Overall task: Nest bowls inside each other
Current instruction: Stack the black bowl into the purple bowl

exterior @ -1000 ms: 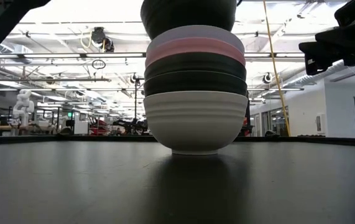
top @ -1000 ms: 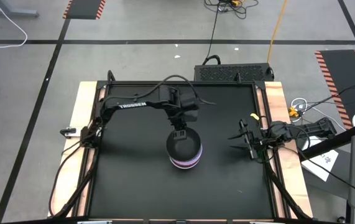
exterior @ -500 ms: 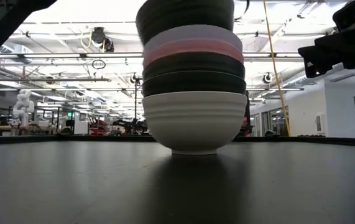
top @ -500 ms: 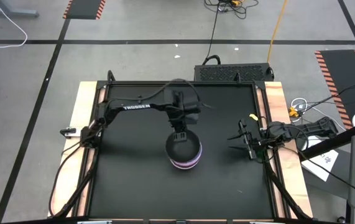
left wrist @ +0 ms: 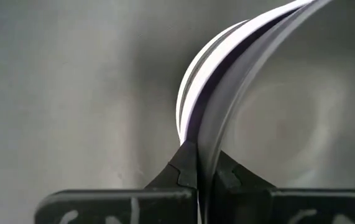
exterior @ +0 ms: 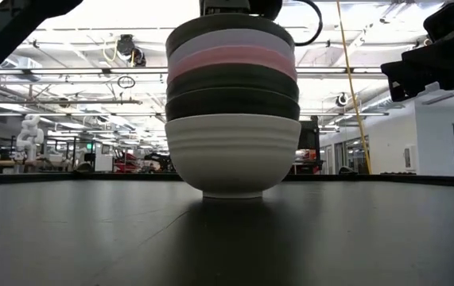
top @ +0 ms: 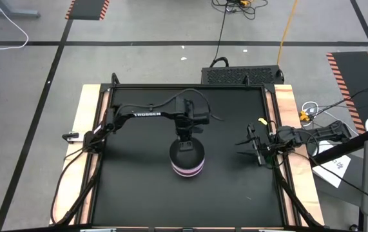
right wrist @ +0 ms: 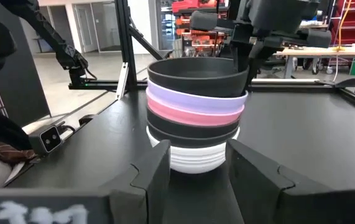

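Six bowls [top: 187, 160] nested in one stack, table [top: 138, 193] centre. Left gripper [top: 185, 138] pinching top black bowl [right wrist: 197, 76] rim, far side. Right gripper [top: 251, 145] parked right edge, fingers parted, empty.

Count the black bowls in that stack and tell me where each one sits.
3. The top black bowl has the left gripper shut on its rim; two more black bowls sit together between the pink bowl and the white bowl.

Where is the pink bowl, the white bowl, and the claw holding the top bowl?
pink bowl [right wrist: 193, 113], right wrist view, on its side band.
white bowl [exterior: 230, 151], low view, on its ribbed side.
left claw [right wrist: 252, 53], right wrist view, fingers on the top black bowl's [right wrist: 196, 76] rim.
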Robot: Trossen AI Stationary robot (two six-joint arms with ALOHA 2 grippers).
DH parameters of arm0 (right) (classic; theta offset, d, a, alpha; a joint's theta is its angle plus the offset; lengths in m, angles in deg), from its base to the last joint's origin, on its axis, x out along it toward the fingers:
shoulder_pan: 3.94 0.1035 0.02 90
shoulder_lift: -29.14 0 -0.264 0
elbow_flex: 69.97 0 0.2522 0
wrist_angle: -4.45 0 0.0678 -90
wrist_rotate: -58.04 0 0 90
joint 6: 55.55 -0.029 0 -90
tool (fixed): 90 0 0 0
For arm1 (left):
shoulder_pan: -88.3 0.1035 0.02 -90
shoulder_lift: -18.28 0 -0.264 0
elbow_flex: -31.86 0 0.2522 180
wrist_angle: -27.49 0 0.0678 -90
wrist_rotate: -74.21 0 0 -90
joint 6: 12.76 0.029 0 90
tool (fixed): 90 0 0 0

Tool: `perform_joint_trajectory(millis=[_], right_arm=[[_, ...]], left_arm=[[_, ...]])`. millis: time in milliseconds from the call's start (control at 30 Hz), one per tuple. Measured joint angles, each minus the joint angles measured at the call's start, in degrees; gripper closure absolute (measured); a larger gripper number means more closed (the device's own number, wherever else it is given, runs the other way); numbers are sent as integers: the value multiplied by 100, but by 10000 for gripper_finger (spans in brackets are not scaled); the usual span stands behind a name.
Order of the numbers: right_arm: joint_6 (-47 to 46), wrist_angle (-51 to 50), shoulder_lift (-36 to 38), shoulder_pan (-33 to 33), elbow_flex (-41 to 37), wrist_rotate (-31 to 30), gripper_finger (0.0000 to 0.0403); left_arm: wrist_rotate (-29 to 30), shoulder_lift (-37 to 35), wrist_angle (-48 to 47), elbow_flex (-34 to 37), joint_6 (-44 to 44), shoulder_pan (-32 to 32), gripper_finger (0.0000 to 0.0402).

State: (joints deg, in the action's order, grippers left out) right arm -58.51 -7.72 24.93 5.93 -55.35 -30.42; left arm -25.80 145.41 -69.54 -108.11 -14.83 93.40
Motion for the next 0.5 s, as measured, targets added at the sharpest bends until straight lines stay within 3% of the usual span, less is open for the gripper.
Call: perform_joint_trajectory(millis=[233, 500], right_arm=[[0, -7, -2, 0, -2, 0, 257], [-2, -7, -2, 0, -2, 0, 257]], left_arm=[[514, -11, 241, 0, 7, -196, 400], [178, 15, 783, 7, 114, -260, 398]])
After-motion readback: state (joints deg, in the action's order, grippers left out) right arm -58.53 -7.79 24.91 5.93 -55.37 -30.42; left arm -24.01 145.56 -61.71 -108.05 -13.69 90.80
